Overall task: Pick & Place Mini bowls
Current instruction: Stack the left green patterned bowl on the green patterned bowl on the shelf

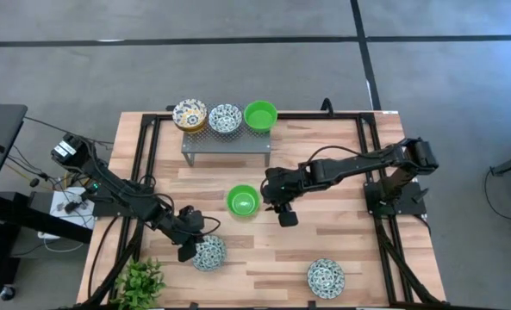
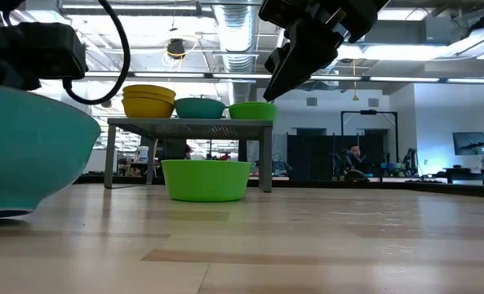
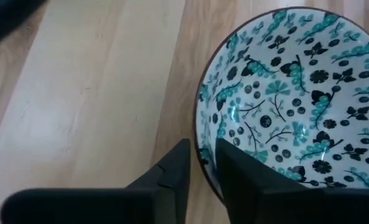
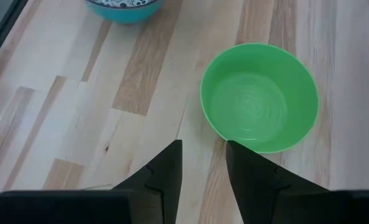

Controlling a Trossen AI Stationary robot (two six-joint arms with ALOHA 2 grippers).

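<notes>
A blue-and-white patterned mini bowl [image 1: 210,252] sits near the table's front; my left gripper [image 1: 189,247] is at its left rim, shut on it. A plain green bowl [image 1: 242,201] rests on its base mid-table. My right gripper [image 1: 283,211] hovers open just right of it, touching nothing, and is raised above the table in the low view [image 2: 295,61]. Another blue-and-white bowl [image 1: 325,276] stands near the front right. On the grey stand [image 1: 225,145] sit stacked yellow-cream bowls [image 1: 190,114], a blue-and-white bowl [image 1: 225,119] and a green bowl [image 1: 260,114]. My left gripper [image 3: 203,158] pinches the blue-and-white bowl's rim [image 3: 198,134] on the side toward the table's left. One finger [image 3: 175,171] is outside the wall and the other [image 3: 240,171] is inside the hollow. The fingers slant down from the left. The bowl's base [image 2: 5,214] seems to rest on the table.
A small green plant [image 1: 140,281] stands at the front left corner, close to my left arm. Black frame rails [image 1: 371,185] run along the table's sides. Bare wood [image 1: 264,250] lies between the two front bowls and right of the stand.
</notes>
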